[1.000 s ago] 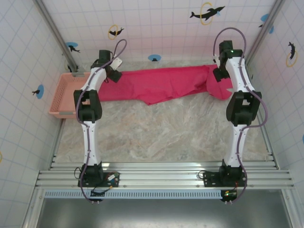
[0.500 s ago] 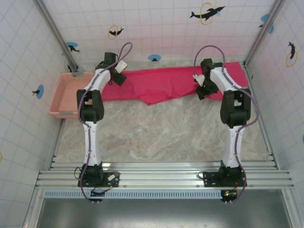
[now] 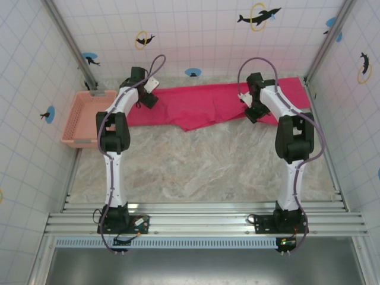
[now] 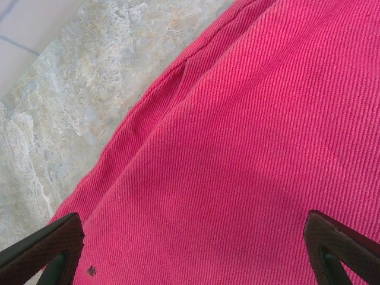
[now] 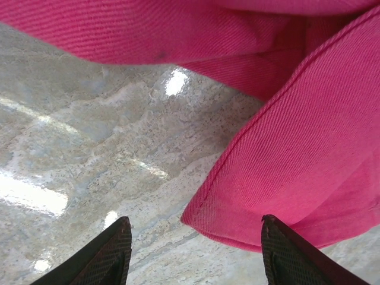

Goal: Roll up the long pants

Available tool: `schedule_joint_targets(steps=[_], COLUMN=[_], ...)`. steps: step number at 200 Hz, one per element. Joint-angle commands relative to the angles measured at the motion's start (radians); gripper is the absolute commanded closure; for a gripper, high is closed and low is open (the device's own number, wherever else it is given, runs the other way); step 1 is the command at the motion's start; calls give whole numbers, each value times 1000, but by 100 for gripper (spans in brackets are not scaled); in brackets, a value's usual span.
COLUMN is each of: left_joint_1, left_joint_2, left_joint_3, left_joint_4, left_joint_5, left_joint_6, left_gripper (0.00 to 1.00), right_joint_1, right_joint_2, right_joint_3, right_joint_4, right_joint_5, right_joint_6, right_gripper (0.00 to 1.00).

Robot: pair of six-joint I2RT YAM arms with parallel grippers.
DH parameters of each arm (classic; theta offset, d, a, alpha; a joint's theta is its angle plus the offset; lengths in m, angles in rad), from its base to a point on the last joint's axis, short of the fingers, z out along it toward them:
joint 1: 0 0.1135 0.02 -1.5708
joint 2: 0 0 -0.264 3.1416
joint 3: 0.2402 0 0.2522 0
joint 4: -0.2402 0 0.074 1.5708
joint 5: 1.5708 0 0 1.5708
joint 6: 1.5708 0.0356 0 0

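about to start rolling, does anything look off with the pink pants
The bright magenta soft cloth trousers are not spread flat: a pointed flap juts toward the near side mid-length, and by the right hand the cloth overlaps in loose folds.

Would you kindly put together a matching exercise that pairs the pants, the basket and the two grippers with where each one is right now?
Things:
1. long pants
2. basket
3. left gripper
4. right gripper

Places and states:
a. open, over the right half of the pants
b. at the left edge of the table
c. open, over the left end of the pants
d. spread along the far side of the table

Pairs: 1-d, 2-b, 3-c, 4-a.
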Motion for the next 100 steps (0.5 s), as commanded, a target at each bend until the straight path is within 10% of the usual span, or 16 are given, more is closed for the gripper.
schedule_joint_targets(steps=[1, 54, 100], left_joint_1=[9, 19, 33], left_joint_2=[-22, -21, -42], left_joint_3=[-10, -8, -28], left_joint_4=[0, 3, 15], left_joint_5=[2, 5, 32], left_joint_6=[-4, -15, -53], left_gripper=[3, 3, 3], right_joint_1=[7, 3, -20], right_joint_2=[37, 133, 138], right_joint_3=[13, 95, 148], right_joint_4=[20, -40, -22], right_joint_5=[81, 161, 225], right_joint_6=[-19, 27, 51], right_gripper=[40, 50, 95])
